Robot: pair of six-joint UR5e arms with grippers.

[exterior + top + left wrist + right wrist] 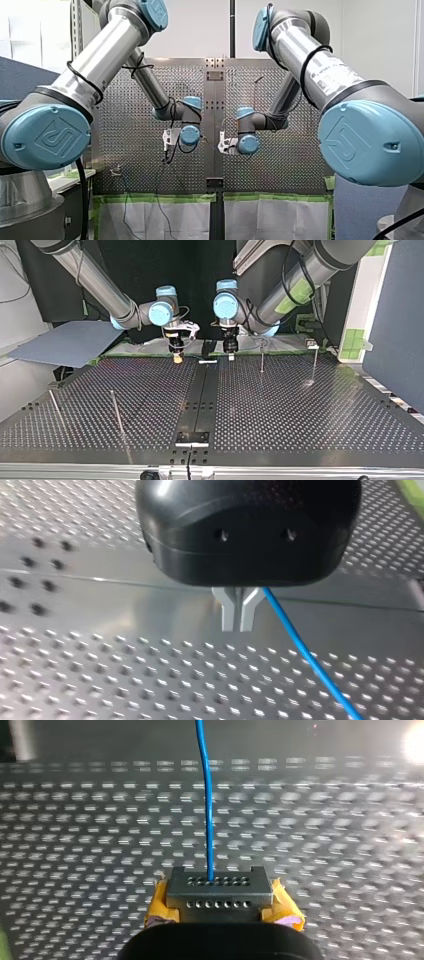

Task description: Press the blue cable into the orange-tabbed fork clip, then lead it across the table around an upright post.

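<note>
The blue cable [207, 820] comes out of my right gripper [220, 892], which is shut on it between yellow-padded fingers, and runs straight ahead over the perforated table. In the left wrist view my left gripper [237, 624] has its metal fingers pressed together with nothing between the tips. The blue cable [305, 655] passes close beside the root of those fingers and slants away across the plate. In the top view my right gripper [177, 358] and my left gripper [230, 357] hang side by side over the far edge of the table. I cannot make out an orange-tabbed clip.
Thin upright posts stand on the table: two [262, 360] [314, 365] at the top view's right and two [117, 412] [55, 405] at its left. A small white piece [207, 361] lies between the grippers. A grey fixture [311, 344] sits at the far right edge.
</note>
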